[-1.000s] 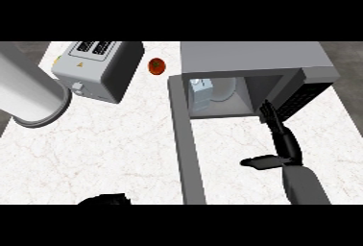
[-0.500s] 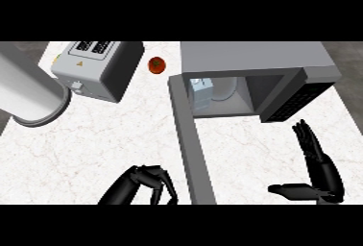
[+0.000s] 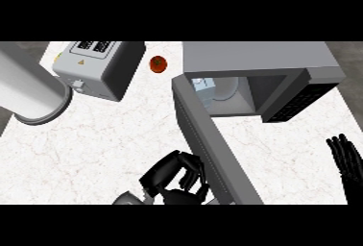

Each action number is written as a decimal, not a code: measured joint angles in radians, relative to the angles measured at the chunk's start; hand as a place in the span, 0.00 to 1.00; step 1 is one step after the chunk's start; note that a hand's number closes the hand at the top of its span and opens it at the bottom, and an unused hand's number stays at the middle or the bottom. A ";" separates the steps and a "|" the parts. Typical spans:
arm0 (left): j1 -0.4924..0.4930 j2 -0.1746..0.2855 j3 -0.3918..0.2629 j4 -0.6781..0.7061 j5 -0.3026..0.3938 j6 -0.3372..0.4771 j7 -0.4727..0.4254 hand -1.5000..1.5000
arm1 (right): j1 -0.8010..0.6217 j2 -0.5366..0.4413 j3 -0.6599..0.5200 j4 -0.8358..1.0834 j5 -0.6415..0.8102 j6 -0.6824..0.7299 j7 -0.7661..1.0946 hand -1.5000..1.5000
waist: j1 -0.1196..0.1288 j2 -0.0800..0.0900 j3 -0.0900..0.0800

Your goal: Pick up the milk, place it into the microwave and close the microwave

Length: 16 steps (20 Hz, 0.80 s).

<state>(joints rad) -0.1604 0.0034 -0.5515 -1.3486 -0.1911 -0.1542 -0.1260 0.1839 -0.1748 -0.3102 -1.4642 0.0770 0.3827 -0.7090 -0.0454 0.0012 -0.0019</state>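
Observation:
The milk carton (image 3: 204, 89) stands inside the open microwave (image 3: 255, 62), seen through its front opening. The microwave's door (image 3: 212, 144) swings out toward me across the counter. My left hand (image 3: 177, 175) sits at the lower middle, fingers curled and resting against the left face of the door near its outer end. It holds nothing. My right hand (image 3: 347, 158) shows at the right edge with fingers straight and pointing up, away from the microwave.
A toaster (image 3: 99, 67) stands at the back left, with a large white cylinder (image 3: 28, 91) to its left. A small tomato (image 3: 158, 64) lies between the toaster and the microwave. The counter (image 3: 106, 139) is white marble.
My right hand has drawn back from the microwave's opening to the right edge. My left hand has come up from the lower edge to the door's left side.

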 measured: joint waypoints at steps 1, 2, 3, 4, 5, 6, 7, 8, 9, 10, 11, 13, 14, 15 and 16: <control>-0.028 0.001 -0.032 0.047 0.020 0.029 -0.018 1.00 | 0.012 -0.005 -0.003 -0.021 -0.014 0.011 0.005 0.00 | -0.004 0.001 0.000; -0.051 0.001 -0.075 0.086 0.044 0.061 -0.031 1.00 | 0.022 -0.012 -0.008 -0.036 -0.026 0.019 0.011 0.00 | -0.008 0.002 0.000; -0.080 0.002 -0.106 0.125 0.076 0.088 -0.042 1.00 | 0.025 -0.016 -0.008 -0.059 -0.040 0.028 0.025 0.00 | -0.011 0.003 0.000; -0.110 0.002 -0.140 0.159 0.108 0.121 -0.051 1.00 | 0.031 -0.023 -0.013 -0.075 -0.056 0.039 0.030 0.00 | -0.015 0.004 -0.001; -0.142 0.002 -0.170 0.189 0.137 0.146 -0.058 1.00 | 0.019 -0.031 -0.016 -0.089 -0.077 0.050 0.055 0.00 | -0.019 0.005 -0.001; -0.171 0.003 -0.204 0.212 0.164 0.181 -0.055 1.00 | 0.022 -0.032 -0.015 -0.096 -0.087 0.057 0.052 0.00 | -0.024 0.006 -0.001; -0.193 0.003 -0.233 0.237 0.189 0.219 -0.062 1.00 | 0.019 -0.041 -0.020 -0.106 -0.104 0.067 0.061 0.00 | -0.029 0.007 -0.001; -0.207 0.002 -0.263 0.259 0.210 0.260 -0.065 1.00 | 0.019 -0.049 -0.022 -0.115 -0.119 0.077 0.065 0.00 | -0.034 0.008 -0.001; -0.219 0.002 -0.290 0.269 0.227 0.303 -0.062 1.00 | 0.016 -0.058 -0.028 -0.129 -0.136 0.083 0.071 0.00 | -0.041 0.008 -0.001; -0.239 0.003 -0.311 0.278 0.250 0.340 -0.053 1.00 | 0.017 -0.064 -0.030 -0.146 -0.145 0.085 0.073 0.00 | -0.048 0.009 -0.001; -0.249 0.003 -0.334 0.283 0.272 0.375 -0.050 1.00 | 0.011 -0.071 -0.032 -0.165 -0.152 0.085 0.079 0.00 | -0.054 0.010 -0.002; -0.278 0.003 -0.362 0.297 0.309 0.440 -0.043 1.00 | 0.000 -0.082 -0.033 -0.190 -0.166 0.087 0.088 0.00 | -0.070 0.012 -0.002; -0.296 0.003 -0.371 0.304 0.327 0.466 -0.040 1.00 | -0.013 -0.082 -0.030 -0.200 -0.179 0.090 0.097 0.00 | -0.075 0.014 -0.002; -0.309 0.003 -0.381 0.311 0.344 0.494 -0.036 1.00 | -0.013 -0.088 -0.027 -0.209 -0.193 0.101 0.104 0.00 | -0.082 0.015 -0.003; -0.322 0.003 -0.388 0.314 0.363 0.521 -0.036 1.00 | -0.016 -0.094 -0.023 -0.218 -0.202 0.109 0.113 0.00 | -0.089 0.017 -0.003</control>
<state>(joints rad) -0.4823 0.0060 -0.9395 -1.0349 0.1718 0.3665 -0.1623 0.1680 -0.2684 -0.3329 -1.6823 -0.1253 0.4919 -0.5955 -0.1344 0.0183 -0.0050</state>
